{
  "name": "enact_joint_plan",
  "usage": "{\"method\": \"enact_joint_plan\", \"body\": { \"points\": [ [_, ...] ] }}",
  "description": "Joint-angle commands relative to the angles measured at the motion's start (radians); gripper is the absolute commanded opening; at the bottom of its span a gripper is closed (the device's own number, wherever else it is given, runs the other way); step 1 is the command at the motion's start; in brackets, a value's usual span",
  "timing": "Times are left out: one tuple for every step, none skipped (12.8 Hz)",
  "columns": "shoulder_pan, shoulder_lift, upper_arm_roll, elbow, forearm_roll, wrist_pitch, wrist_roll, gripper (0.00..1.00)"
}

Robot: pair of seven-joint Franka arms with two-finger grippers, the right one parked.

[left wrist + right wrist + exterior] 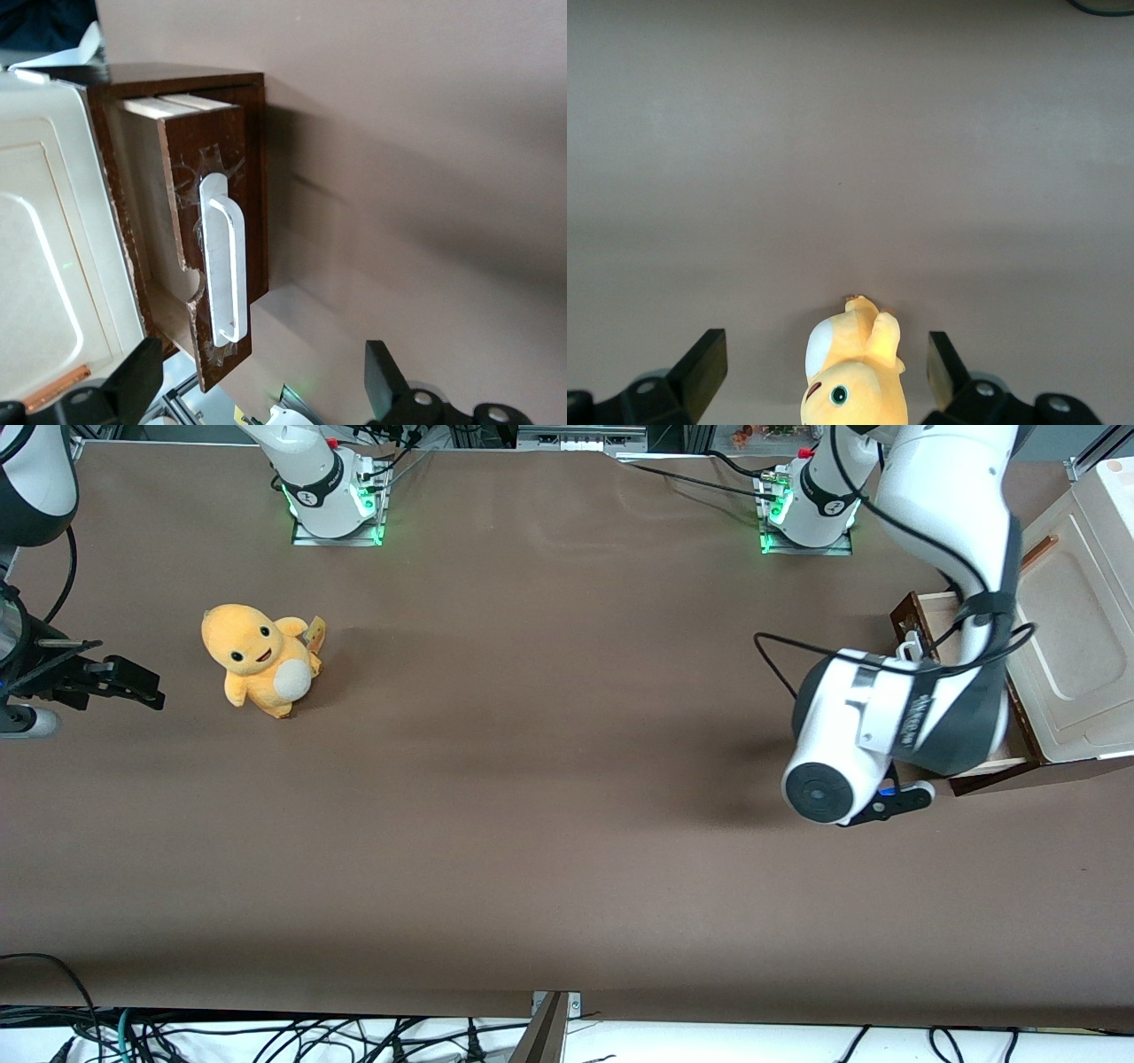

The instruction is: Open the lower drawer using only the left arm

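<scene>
2 black fingers [133,381] of the left arm's [921,708] gripper [257,390] are spread wide, hovering in front of the lower drawer [208,243], apart from its white handle [221,266]. That drawer sits pulled partly out at the working arm's end of the tabletop [532,824].

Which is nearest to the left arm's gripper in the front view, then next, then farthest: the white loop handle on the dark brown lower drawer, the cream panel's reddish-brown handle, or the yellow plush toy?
1. White loop handle on the dark brown lower drawer: beside the open black gripper.
2. Reddish-brown handle: on the cream panel, farther from the camera.
3. Yellow plush toy: toward the parked arm's end.
</scene>
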Motion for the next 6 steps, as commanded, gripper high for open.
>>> {"method": "enact_joint_plan", "body": {
  "points": [
    [0.034, -0.004, -0.007, 0.086, -0.07, -0.019, 0.119, 1.0],
    [0.054, -0.012, -0.007, 0.107, -0.094, -0.016, 0.181, 1.0],
    [0.074, -0.013, -0.007, 0.124, -0.123, -0.01, 0.237, 1.0],
    [0.099, -0.013, -0.007, 0.155, -0.158, -0.007, 0.281, 1.0],
    [0.122, -0.013, -0.007, 0.181, -0.207, 0.01, 0.32, 1.0],
    [0.152, -0.015, -0.007, 0.193, -0.261, 0.024, 0.356, 1.0]
  ]
}}
